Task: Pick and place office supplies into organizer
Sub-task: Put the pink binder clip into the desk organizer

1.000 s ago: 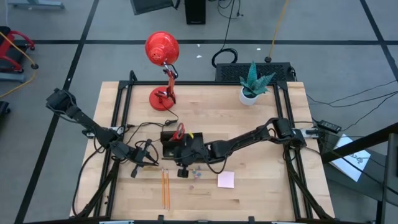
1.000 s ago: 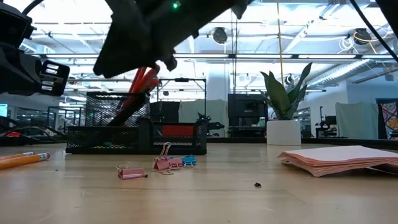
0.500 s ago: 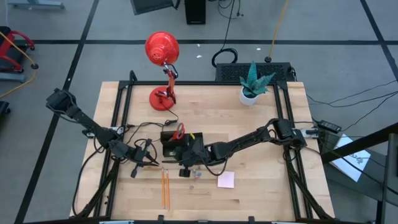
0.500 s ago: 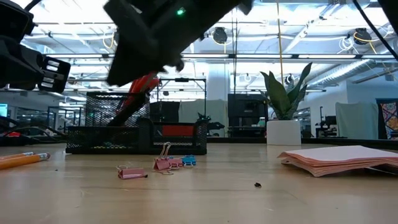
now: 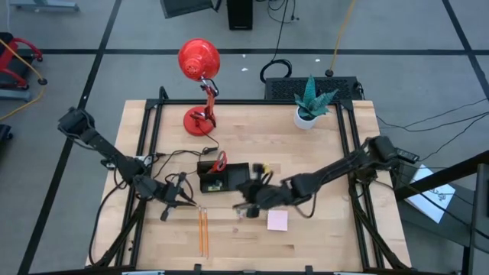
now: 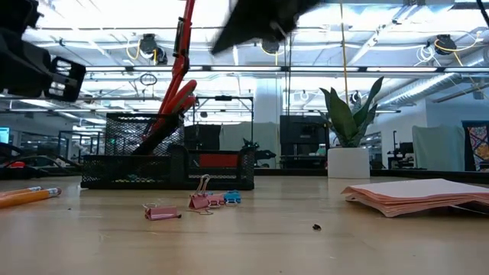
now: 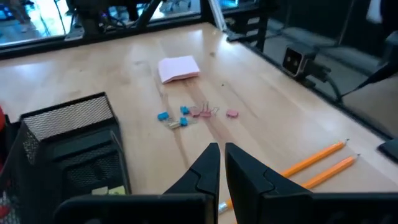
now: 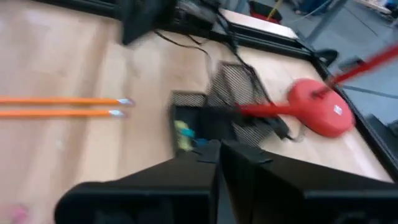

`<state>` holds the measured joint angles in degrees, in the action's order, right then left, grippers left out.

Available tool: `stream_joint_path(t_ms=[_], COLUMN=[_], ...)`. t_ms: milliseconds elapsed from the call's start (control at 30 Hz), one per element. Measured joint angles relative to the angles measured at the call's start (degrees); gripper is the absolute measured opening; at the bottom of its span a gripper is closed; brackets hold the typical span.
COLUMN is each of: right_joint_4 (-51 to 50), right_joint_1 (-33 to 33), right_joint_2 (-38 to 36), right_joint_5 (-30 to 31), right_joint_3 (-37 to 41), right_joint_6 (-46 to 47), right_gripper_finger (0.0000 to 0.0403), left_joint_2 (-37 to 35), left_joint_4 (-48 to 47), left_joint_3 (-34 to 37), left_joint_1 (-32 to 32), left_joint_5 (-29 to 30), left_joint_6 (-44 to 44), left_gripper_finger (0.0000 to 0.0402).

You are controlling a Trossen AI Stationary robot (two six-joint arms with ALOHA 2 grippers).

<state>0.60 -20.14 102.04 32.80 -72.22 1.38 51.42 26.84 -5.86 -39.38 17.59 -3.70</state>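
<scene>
Left gripper (image 7: 219, 163) jaws closed above the surface (image 7: 273, 112); organizer (image 7: 68, 149) beside it; clips (image 7: 186, 116), sticky-note pad (image 7: 178, 67), two pencils (image 7: 311, 167) around.

No text, label, brand, number or sign can be read in any of the views.
</scene>
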Motion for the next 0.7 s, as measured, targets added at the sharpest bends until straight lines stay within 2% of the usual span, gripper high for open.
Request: stream_joint_path(t_ms=[167,333,400,567,700], right_joint_4=[16.58,30.78,31.28,30.77,30.80], right_joint_1=[3.47,7.74,9.17,10.87,12.75], right_joint_2=[-9.12,-15.93,-18.67,-21.03,-21.23], right_joint_5=[-6.88,-16.47,-19.47,-20.22,-26.49], right_joint_3=[16.26,28.46,30.59,33.25,34.33], right_joint_6=[-0.83,-0.87,-0.61,-1.47,-2.27], right_gripper_finger=[0.0004,0.0003,0.0001,0.0001,0.0001], left_joint_2=[4.53,13.07,17.72,30.01,40.03], left_joint_4=[-7.55,-11.70,-11.86,-11.78,-11.91], left_joint_3=[-7.96,-15.19,-17.74,-25.49,-32.97], left_joint_1=[-4.42,-6.47,-6.65,-5.29,-3.00], left_joint_5=[6.45,8.95,9.47,9.79,10.41], left_joint_6=[-2.66,-7.34,-8.59,-11.11,-12.51], left_gripper_finger=[0.0031,0.0031,0.0031,0.0031,0.0031])
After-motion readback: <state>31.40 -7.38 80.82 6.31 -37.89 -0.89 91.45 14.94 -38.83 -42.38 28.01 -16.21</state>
